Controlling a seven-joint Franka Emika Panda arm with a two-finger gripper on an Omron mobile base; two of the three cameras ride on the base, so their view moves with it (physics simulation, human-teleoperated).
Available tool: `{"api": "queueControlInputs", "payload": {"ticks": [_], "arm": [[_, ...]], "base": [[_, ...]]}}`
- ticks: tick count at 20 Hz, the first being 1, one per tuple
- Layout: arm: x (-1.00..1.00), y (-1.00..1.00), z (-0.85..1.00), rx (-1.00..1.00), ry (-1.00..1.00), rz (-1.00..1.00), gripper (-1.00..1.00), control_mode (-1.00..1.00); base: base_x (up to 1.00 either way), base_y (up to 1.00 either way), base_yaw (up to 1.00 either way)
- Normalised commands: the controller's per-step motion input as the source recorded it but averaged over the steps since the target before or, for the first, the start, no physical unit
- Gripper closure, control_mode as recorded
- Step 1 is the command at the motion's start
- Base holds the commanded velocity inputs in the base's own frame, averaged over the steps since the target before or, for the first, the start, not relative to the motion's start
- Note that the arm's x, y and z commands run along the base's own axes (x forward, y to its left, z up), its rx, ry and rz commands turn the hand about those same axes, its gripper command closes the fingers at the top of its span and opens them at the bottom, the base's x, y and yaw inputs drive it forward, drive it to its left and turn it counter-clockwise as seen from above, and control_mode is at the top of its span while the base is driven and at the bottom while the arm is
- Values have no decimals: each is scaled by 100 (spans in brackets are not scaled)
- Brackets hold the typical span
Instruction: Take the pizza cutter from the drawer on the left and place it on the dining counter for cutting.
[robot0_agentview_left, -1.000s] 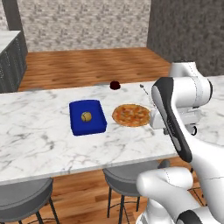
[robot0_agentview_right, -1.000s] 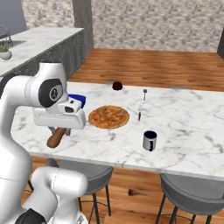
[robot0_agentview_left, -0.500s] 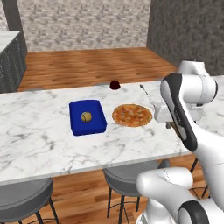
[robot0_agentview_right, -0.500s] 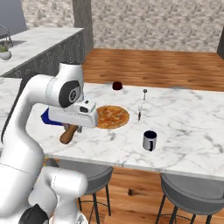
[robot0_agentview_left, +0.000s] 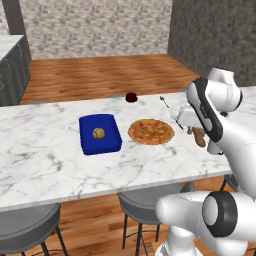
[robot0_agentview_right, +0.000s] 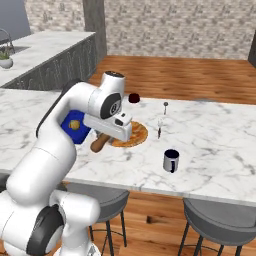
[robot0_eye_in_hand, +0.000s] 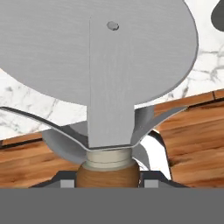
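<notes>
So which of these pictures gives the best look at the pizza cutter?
The hand view: the pizza cutter shows its round grey blade, guard and wooden handle top up close. The right base view shows its brown handle sticking out below the claw; the left base view shows the handle beside the arm.

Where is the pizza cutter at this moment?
The gripper holds the pizza cutter above the dining counter, beside the pizza.

My arm bends over the dining counter (robot0_agentview_right: 210, 145), gripper (robot0_agentview_right: 106, 134) above its near edge, jaws clamped on the pizza cutter (robot0_agentview_right: 99, 143) handle.
</notes>
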Motion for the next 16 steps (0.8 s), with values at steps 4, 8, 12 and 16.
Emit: {"api": "queueControlInputs", "payload": {"ticks": [4,8,12,16], "arm": [[51,13,-33,-2,0,-39,100,-100],[39,19,-31,-3,0,-42,100,-100],[26,11,-23,-3,1,-37,100,-100],[14,0,-30,0,4,-30,100,-100]], "base": [[0,0,0],[0,0,0],[0,0,0],[0,0,0]]}}
